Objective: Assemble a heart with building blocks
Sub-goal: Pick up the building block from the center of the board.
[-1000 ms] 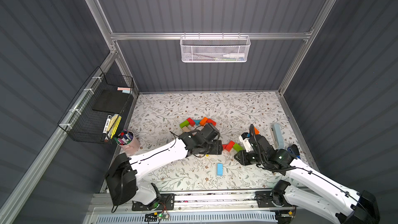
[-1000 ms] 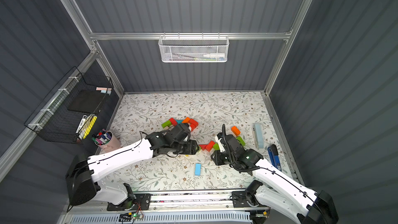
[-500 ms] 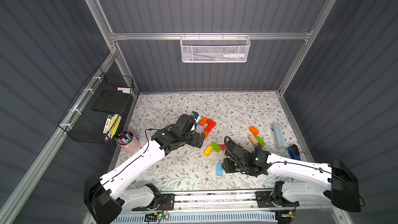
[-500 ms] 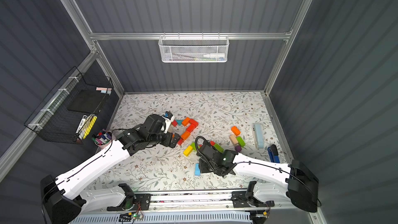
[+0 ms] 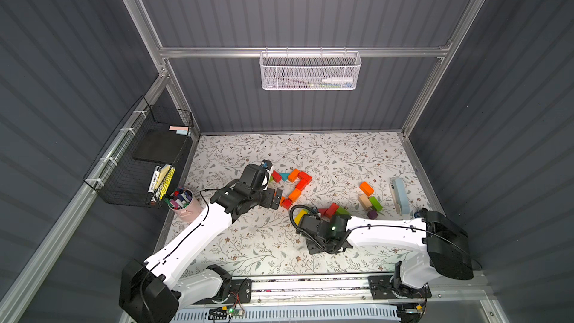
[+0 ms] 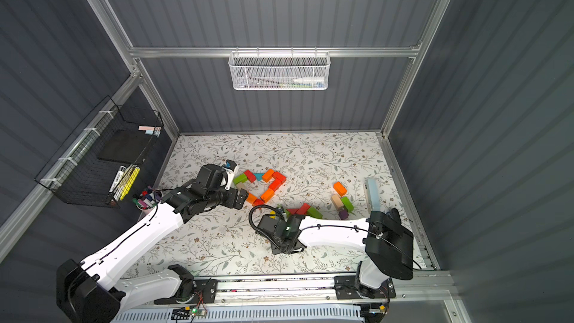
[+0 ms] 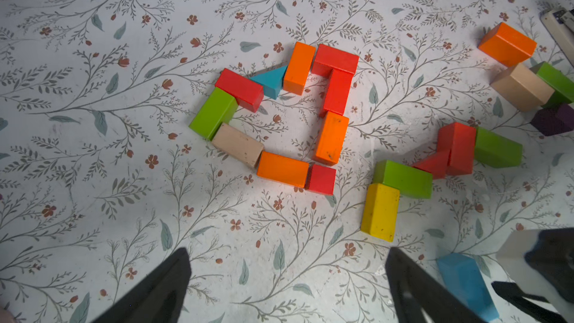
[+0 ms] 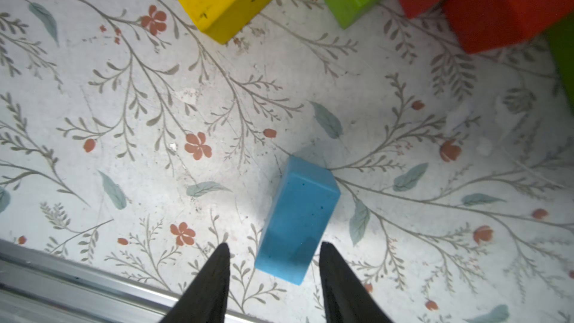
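Observation:
Several building blocks form a closed outline (image 7: 282,169) of red, orange, green, tan and teal pieces on the floral mat, also seen in both top views (image 5: 299,183) (image 6: 270,186). A loose cluster with a yellow brick (image 7: 380,211), green and red pieces lies beside it. My left gripper (image 7: 287,253) hangs open over bare mat just short of the outline. A blue brick (image 8: 301,212) lies between the fingers of my right gripper (image 8: 275,245), which is open, with a gap on each side. In both top views the right gripper (image 5: 320,248) hides that brick.
Orange, tan, green and purple blocks (image 5: 369,200) sit at the right, next to a pale blue stapler-like thing (image 5: 399,195). A pink cup of marker pens (image 5: 183,205) stands at the left wall under a black wire basket (image 5: 139,156). The front rail (image 8: 62,271) runs close to the right gripper.
My left gripper has drawn back from the blocks to the left and opened wide. My right arm has swung from the right-hand blocks to the blue brick near the front, jaws widening.

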`<state>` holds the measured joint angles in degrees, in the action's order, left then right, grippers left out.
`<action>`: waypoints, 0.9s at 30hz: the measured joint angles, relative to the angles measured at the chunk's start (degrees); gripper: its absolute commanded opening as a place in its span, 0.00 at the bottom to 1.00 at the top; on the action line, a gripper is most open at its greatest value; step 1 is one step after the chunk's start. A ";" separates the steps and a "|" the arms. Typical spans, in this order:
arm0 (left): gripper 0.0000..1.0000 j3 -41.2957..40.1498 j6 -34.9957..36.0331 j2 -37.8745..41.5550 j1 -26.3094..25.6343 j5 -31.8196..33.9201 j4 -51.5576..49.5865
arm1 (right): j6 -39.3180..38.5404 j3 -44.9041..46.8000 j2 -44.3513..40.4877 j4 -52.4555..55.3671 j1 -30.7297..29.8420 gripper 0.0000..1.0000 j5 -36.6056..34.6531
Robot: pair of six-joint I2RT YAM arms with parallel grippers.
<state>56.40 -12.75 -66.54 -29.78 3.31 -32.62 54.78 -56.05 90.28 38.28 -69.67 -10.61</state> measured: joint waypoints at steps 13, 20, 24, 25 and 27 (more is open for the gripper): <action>0.99 0.00 0.35 0.81 0.00 -0.02 1.05 | 0.66 0.22 1.92 -1.46 0.20 0.45 -1.27; 0.99 0.00 0.35 0.96 0.00 -0.02 1.31 | 0.20 0.72 3.10 -2.84 0.76 0.38 -0.70; 0.99 0.00 0.35 0.96 0.00 -0.02 1.31 | -1.16 1.36 3.10 -2.97 1.51 0.31 -0.13; 0.99 0.00 0.35 0.94 0.00 -0.02 1.31 | -1.81 1.36 3.10 -3.02 1.68 0.28 -0.02; 0.99 0.00 0.35 0.94 0.00 -0.02 1.33 | -4.61 1.46 3.04 -3.61 2.12 0.24 0.33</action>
<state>56.40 -12.40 -65.60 -29.78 3.29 -31.29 50.17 -54.59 93.32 34.68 -67.55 -10.28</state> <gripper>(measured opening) 0.993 0.317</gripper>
